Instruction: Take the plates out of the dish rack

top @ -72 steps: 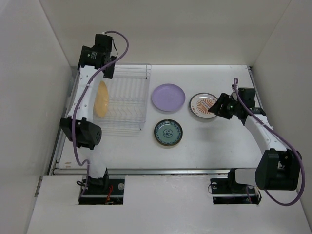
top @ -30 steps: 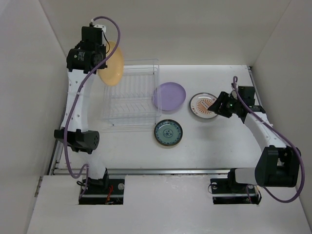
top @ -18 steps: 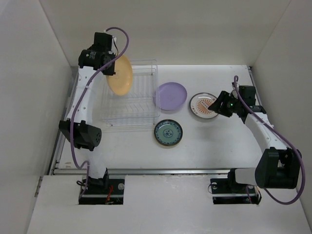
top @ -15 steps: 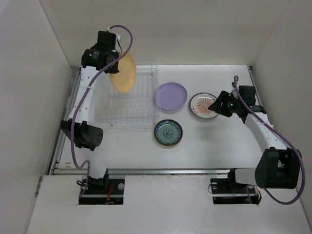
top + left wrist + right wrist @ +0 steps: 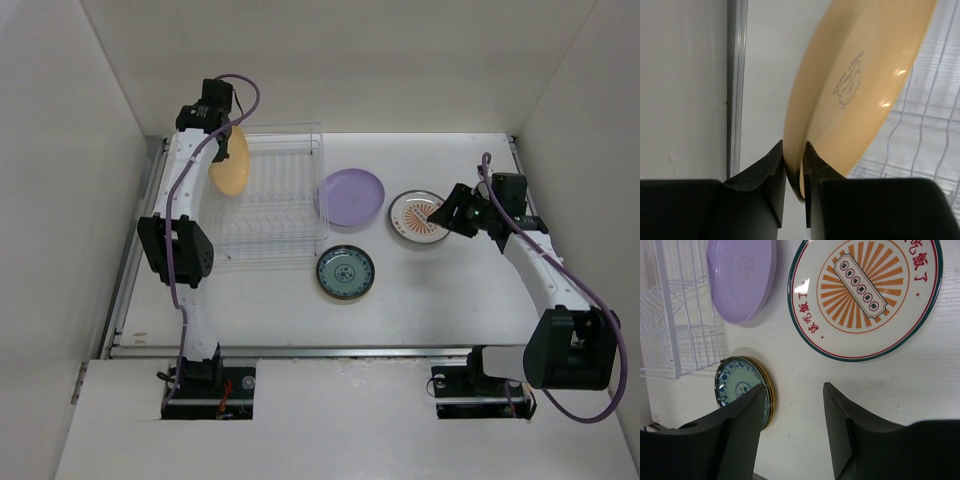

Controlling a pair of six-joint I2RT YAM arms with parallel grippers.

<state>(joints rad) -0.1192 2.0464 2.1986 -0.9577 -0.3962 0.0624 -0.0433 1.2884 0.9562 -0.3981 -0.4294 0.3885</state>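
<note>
My left gripper (image 5: 222,135) is shut on the rim of a mustard-yellow plate (image 5: 232,162), held on edge above the left end of the dish rack (image 5: 272,195). In the left wrist view both fingers (image 5: 775,170) pinch the yellow plate (image 5: 860,85). A lavender plate (image 5: 351,196), a teal patterned plate (image 5: 345,272) and a white plate with an orange sunburst (image 5: 417,216) lie flat on the table. My right gripper (image 5: 452,212) hovers open by the sunburst plate, nothing between its fingers (image 5: 742,415). The right wrist view shows the sunburst plate (image 5: 865,295), lavender plate (image 5: 742,277) and teal plate (image 5: 737,387).
White walls close in the table on the left, back and right. A metal rail (image 5: 135,245) runs along the left table edge beside the rack. The rack's wire (image 5: 670,335) stands left of the lavender plate. The lavender plate's edge touches or overlaps the rack's right side.
The left arm lifted the yellow plate out of the rack, swung it right, then brought it back left and lower over the rack's left end. The rack shifted right. The right arm barely moved.
</note>
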